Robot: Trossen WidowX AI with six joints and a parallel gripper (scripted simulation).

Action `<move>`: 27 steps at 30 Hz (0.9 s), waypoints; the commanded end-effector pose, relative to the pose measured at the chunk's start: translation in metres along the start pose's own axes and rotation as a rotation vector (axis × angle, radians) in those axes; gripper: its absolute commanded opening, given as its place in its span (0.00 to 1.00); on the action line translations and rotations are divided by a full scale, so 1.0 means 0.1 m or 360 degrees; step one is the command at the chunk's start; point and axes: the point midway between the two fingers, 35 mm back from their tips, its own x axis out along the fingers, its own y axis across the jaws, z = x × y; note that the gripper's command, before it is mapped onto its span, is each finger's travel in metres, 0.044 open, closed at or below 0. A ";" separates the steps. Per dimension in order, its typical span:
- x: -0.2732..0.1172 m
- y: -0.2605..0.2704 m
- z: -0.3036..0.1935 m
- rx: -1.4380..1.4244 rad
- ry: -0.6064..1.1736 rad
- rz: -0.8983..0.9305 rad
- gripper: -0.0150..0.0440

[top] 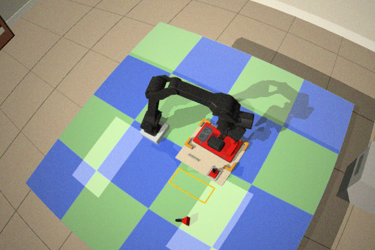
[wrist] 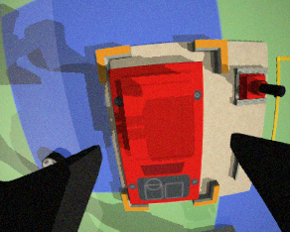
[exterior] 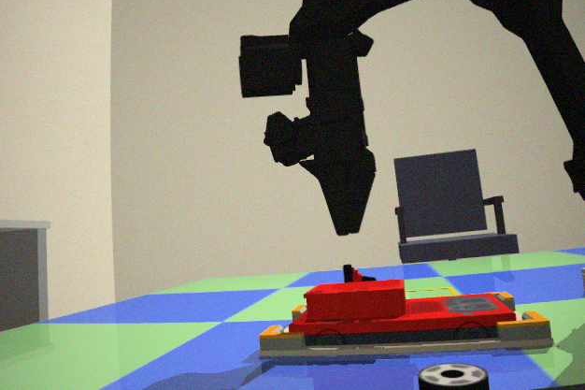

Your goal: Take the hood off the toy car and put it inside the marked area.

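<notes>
The toy car (top: 208,147) (exterior: 463,305) (wrist: 196,169) is red and sits on a beige board (top: 185,153) (wrist: 217,124) between orange-topped corner brackets. Its hood (top: 233,150) (exterior: 354,302) (wrist: 170,126) is a raised red box at the end away from the grey panel. My gripper (top: 226,138) (exterior: 349,231) (wrist: 167,147) is open and empty, pointing down above the car, with a clear gap above the hood in the exterior view. In the wrist view the fingers stand either side of the car. The marked area is a yellow outline (top: 196,178) (wrist: 275,116) beside the board.
A red part with a black knob (top: 214,174) (wrist: 252,85) sits in a grey frame on the board. A screwdriver-like red and black tool (top: 186,220) lies beyond the outline. A wheel (exterior: 453,376) (wrist: 49,162) lies on the car's other side.
</notes>
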 end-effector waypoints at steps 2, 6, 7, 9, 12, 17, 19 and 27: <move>0.01 0.02 0.00 0.0011 0.0012 0.0007 1.00; 0.05 0.02 0.00 0.0011 0.0012 0.0007 1.00; 0.06 0.02 0.00 0.0011 0.0012 0.0007 1.00; 0.07 0.02 0.00 0.0011 0.0012 0.0007 1.00; 0.10 0.02 0.00 0.0011 0.0012 0.0007 1.00; 0.15 0.02 0.00 0.0011 0.0012 0.0007 1.00; 0.16 0.02 0.00 0.0011 0.0012 0.0007 1.00; 0.24 0.02 0.00 0.0011 0.0012 0.0007 1.00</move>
